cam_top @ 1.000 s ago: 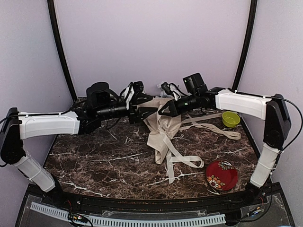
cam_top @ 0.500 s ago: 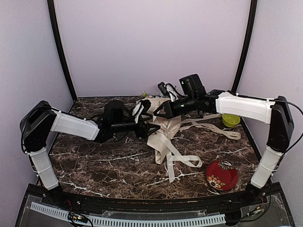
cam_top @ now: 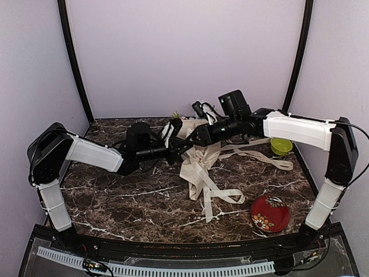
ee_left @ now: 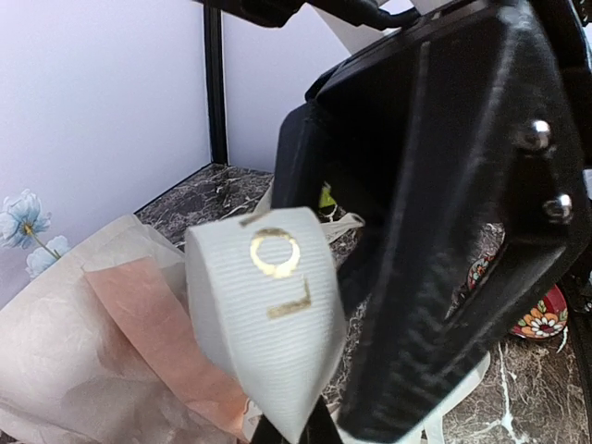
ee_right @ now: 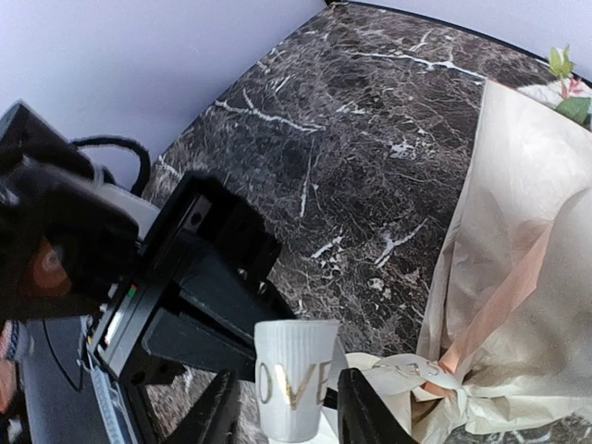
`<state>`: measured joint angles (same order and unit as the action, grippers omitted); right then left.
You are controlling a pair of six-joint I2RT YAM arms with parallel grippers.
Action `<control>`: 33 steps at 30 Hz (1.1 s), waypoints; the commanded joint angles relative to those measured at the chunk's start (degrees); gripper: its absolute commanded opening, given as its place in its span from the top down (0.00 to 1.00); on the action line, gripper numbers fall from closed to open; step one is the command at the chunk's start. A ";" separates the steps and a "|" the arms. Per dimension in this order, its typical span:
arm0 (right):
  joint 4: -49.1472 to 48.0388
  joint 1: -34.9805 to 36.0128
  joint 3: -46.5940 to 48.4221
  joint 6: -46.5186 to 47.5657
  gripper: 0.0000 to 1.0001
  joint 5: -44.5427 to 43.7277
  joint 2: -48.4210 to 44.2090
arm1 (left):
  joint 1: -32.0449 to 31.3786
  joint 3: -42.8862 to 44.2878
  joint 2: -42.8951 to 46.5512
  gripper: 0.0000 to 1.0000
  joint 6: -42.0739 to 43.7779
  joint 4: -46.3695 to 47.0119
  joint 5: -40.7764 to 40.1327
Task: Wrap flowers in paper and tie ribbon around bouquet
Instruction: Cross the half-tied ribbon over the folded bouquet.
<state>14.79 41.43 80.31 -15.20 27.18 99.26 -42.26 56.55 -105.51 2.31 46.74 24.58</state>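
Handover at the centre of the overhead frame: my left gripper [cam_top: 177, 151] is pinched tight on a folded end of the ribbon [ee_left: 264, 310], gold lettering facing its wrist camera. My right gripper [ee_right: 289, 407] stands with fingers parted to either side of that same strip, no longer clamping it, as I judge.

The two heads meet nose to nose just above the bouquet [cam_top: 199, 154]. The right one sits up and to the right of the left, and the left is the one with the hold. The held piece stands upright in the right wrist frame. The rest of the strip trails down toward the lower centre of the overhead frame, across the marble tabletop [cam_top: 115, 196].

The paper [ee_right: 518, 231] is gathered round the stems, and the flowers [ee_left: 23, 222] peek out at the left edge of the left wrist frame.

A second ago the left arm stretched high across the left of the frame; it has since folded down, and its head has dropped beside the bundle.
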 commanded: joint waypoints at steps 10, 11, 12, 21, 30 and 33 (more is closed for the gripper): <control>8.24 -9.37 8.34 10.09 0.79 7.70 8.54 | 0.22 -2.88 0.81 1.00 -0.05 5.60 3.06; 9.72 -9.44 9.58 11.76 0.87 8.03 10.43 | 0.23 -2.94 0.83 1.00 0.05 5.64 3.54; 10.71 -9.44 10.43 12.89 0.91 7.84 11.93 | 0.25 -3.01 0.89 1.00 0.25 5.63 3.96; 17.20 -9.58 17.07 20.78 0.98 11.38 22.05 | 0.25 -3.35 1.09 1.00 0.49 6.16 6.51; 22.93 -9.57 18.19 29.15 0.91 27.08 26.00 | 0.59 -3.73 0.74 1.00 1.18 6.74 6.79; 26.28 -9.54 18.83 32.99 0.90 31.89 27.20 | 1.07 -3.85 0.25 1.00 0.59 7.56 7.14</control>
<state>35.97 31.62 97.21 11.07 49.54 124.38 -41.82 53.52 -105.54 2.76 51.11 30.22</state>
